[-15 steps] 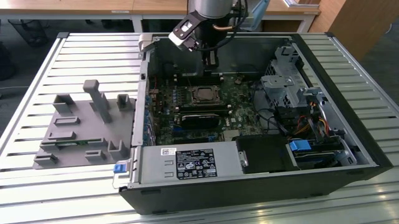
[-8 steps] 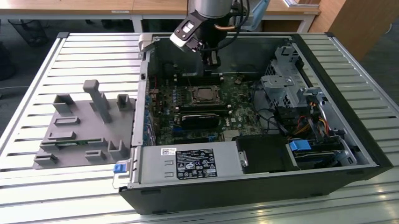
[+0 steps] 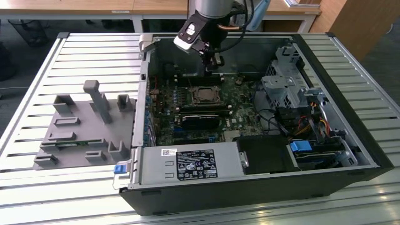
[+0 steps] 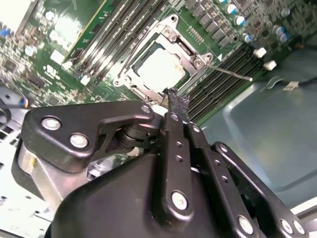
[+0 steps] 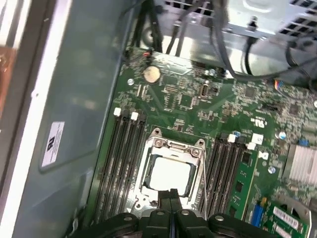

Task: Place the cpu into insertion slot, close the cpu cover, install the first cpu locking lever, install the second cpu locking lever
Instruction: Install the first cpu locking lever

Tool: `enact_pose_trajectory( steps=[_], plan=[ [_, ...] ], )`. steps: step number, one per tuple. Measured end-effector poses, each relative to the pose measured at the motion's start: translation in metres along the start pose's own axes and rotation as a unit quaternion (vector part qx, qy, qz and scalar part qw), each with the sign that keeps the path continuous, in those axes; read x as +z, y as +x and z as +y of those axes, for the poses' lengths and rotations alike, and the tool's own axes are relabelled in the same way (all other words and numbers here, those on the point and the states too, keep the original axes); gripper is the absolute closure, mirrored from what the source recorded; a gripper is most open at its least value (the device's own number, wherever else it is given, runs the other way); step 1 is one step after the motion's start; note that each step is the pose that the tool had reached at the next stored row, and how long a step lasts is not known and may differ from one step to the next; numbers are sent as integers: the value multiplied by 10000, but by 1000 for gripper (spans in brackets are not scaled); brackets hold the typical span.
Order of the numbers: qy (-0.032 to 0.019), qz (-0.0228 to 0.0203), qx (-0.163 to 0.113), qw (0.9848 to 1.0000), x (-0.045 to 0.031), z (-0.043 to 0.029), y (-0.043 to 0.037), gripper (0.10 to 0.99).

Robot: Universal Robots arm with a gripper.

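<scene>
The cpu [image 5: 171,173], a pale silvery square, lies in the insertion slot [image 3: 203,95] on the green board. The cpu cover [image 5: 173,147], a thin metal frame, lies flat around the cpu [image 4: 161,67]. A thin lever rod [image 4: 230,73] juts out from one corner of the socket, and another wire lever [image 5: 204,173] runs along the socket's side. My gripper [image 5: 172,194] is shut with nothing between its black fingers. Its tips [image 4: 176,98] hang just over the socket's edge. In the exterior view the gripper [image 3: 211,69] hovers above the board, behind the socket.
Dark memory slots [image 5: 126,163] flank the socket on both sides. A labelled grey power-supply box [image 3: 187,164] fills the case front, and a drive cage [image 3: 284,89] with cables stands at the exterior view's right. A grey fixture tray [image 3: 81,126] lies outside the case on the slatted table.
</scene>
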State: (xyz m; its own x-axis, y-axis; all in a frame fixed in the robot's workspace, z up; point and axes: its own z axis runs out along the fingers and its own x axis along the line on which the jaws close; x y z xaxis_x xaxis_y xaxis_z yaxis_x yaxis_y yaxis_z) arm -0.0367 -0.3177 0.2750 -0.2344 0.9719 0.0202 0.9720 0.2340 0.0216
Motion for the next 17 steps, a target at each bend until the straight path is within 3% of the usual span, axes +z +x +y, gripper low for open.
enact_pose_trajectory(
  steps=[5,11,14,17],
  plan=[
    [9,9,-422,9991,1,0,0,980],
    [18,19,-892,9960,4,0,0,980],
    [23,24,-1120,9937,5,0,0,980],
    [28,30,-1395,9902,7,0,0,980]
  ],
)
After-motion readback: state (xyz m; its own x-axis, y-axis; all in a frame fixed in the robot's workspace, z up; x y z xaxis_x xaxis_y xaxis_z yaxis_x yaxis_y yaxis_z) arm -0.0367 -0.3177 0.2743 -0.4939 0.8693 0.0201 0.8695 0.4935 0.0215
